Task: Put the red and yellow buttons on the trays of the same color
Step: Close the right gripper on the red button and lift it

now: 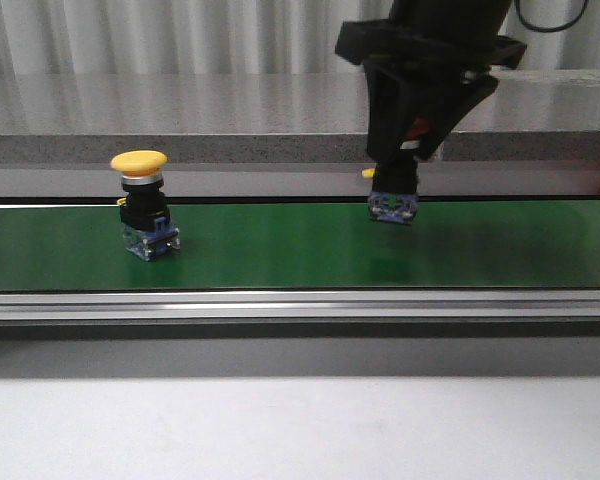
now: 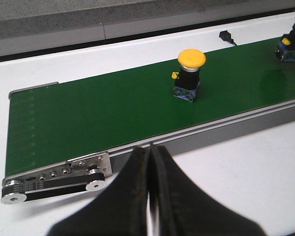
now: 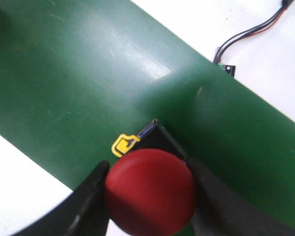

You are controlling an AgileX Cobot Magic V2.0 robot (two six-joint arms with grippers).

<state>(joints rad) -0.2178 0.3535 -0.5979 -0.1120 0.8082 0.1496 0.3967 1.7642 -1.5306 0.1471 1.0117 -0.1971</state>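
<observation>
The right gripper (image 3: 150, 196) is pinching the red button (image 3: 150, 191) from both sides, its fingers (image 3: 91, 196) pressing against the domed cap while the blue-and-clear base (image 1: 392, 208) is sitting on or just above the green belt (image 1: 280, 245) — which, the frames are not settling. The button is looking rigid, light and top-heavy; the smooth round cap is probably slippery, so a hold lower on the black collar would likely be surer. The yellow button (image 1: 140, 205) is standing upright on the belt, well apart to the left, and should handle the same way. The left gripper (image 2: 150, 196) is hovering off the belt's near edge with its fingers pressed together, holding nothing. The belt is looking flat, slightly glossy and roomy; the edge of a red tray is showing at the far right, behind the belt.
</observation>
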